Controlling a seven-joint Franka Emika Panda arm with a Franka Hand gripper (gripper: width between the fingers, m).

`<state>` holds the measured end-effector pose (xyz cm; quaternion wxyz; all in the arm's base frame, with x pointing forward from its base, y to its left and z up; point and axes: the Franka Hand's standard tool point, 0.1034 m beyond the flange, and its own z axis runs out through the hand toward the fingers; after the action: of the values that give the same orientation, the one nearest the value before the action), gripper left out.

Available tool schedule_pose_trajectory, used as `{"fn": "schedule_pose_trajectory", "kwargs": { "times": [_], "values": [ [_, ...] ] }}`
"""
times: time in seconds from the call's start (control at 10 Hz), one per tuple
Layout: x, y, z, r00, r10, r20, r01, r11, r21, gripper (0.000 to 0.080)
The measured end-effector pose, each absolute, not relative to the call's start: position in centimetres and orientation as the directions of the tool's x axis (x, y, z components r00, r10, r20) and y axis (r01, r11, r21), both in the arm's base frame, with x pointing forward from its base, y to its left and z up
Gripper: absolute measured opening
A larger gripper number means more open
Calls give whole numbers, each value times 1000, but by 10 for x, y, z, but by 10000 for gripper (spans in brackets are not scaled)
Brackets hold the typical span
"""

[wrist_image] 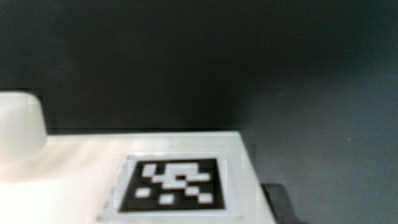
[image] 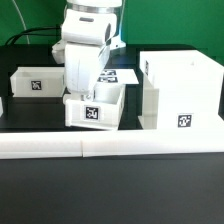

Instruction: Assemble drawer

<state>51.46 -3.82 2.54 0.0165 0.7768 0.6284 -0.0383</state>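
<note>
The drawer's large open housing (image: 180, 92) stands at the exterior view's right, tag on its front. One small tray (image: 93, 108) sits in the middle, just behind the front rail, with its tag facing forward. A second tray (image: 35, 82) stands at the left. My gripper (image: 84, 94) reaches down onto the middle tray's left side. In the wrist view the tray's tagged white face (wrist_image: 175, 185) fills the lower part of the frame, very close. One dark fingertip (wrist_image: 278, 198) presses at its edge. The other finger is hidden.
The long low white border rail (image: 110, 146) runs along the front of the black table. The marker board (image: 122, 74) lies behind the gripper. A rounded white part (wrist_image: 16, 125) shows at the wrist view's edge.
</note>
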Motion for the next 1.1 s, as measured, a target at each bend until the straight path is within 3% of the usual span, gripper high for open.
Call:
{"fn": "schedule_pose_trajectory", "kwargs": {
  "times": [0.4, 0.5, 0.9, 1.1],
  "values": [
    [515, -39, 25, 196, 977, -88, 980, -199, -30, 42],
    [517, -38, 24, 196, 977, -83, 980, -198, -10, 42],
    [517, -37, 21, 199, 976, -83, 980, -200, -9, 42],
    [518, -36, 21, 205, 976, -78, 979, -204, 13, 42]
  ]
}}
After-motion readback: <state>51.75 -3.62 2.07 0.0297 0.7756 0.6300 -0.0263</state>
